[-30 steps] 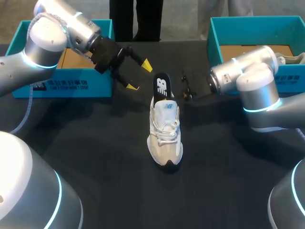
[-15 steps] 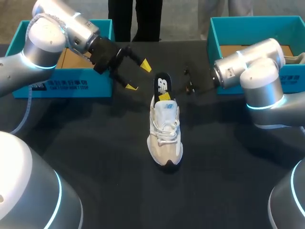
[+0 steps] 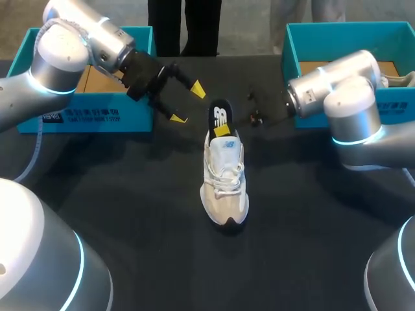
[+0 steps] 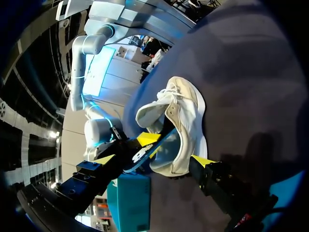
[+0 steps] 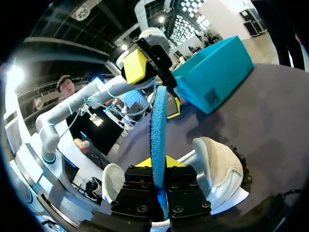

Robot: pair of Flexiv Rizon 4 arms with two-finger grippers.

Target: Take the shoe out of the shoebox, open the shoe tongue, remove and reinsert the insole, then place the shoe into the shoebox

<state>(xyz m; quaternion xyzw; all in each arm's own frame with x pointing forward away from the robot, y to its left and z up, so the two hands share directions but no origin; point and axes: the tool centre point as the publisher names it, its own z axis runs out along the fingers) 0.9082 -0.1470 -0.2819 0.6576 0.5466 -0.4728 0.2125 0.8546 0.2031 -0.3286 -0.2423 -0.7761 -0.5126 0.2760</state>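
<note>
Pinching insole [image 5: 158,121] edge, right hand [image 5: 159,163], above shoe [image 5: 219,166]

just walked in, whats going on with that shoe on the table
The white shoe sits on the dark table, out of its box. The right gripper is shut on the insole, which stands up on edge at the shoe's heel end. The left gripper hovers open beside the heel, holding nothing. So this is the insole step, and the shoe is not yet back in a box.
</note>
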